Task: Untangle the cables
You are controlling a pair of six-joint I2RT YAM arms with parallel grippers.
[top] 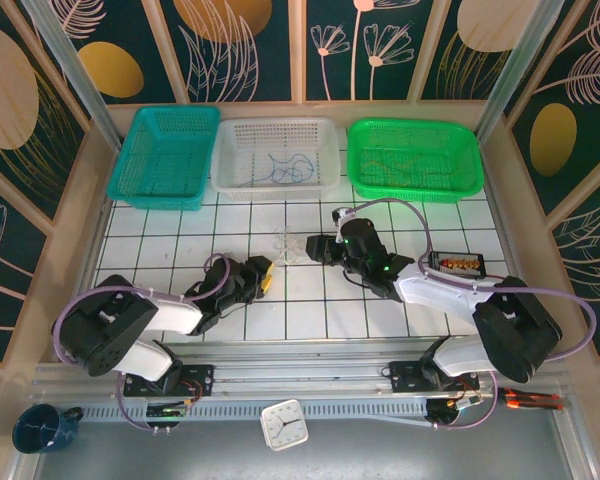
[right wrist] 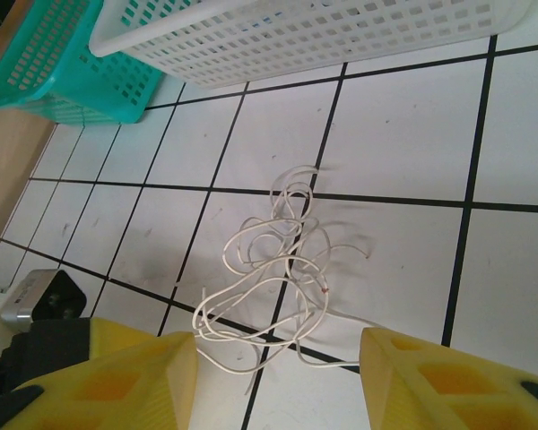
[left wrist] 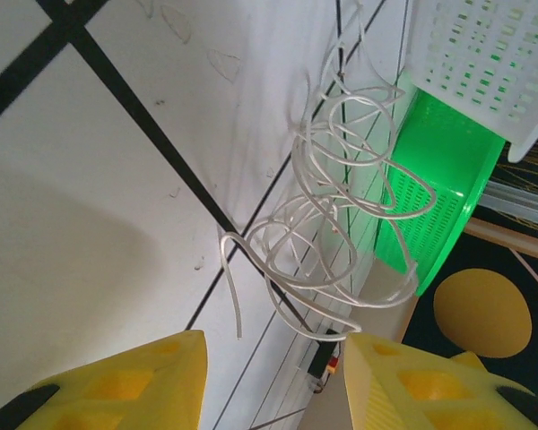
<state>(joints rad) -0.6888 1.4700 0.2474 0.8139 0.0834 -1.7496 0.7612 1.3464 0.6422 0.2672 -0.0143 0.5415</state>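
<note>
Between left tool [left wrist: 273, 340] and right tool [right wrist: 278, 336], cables [top: 283, 243]: one loose whitish tangle lying on the tiled worktop [top: 180, 225], touching neither.
Left tool: yellow fingers [left wrist: 134, 385] part open, holding nothing; tangle just beyond its tips.
Right tool: fingers also part open, empty; tangle straight ahead, near.
White basket [top: 326, 160]: beyond the tangle from both tools, a blue wire [top: 285, 168] inside.

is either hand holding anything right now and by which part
Nothing is held: the left hand and the right hand are both open, with the tangled white cables lying free on the table.
</note>
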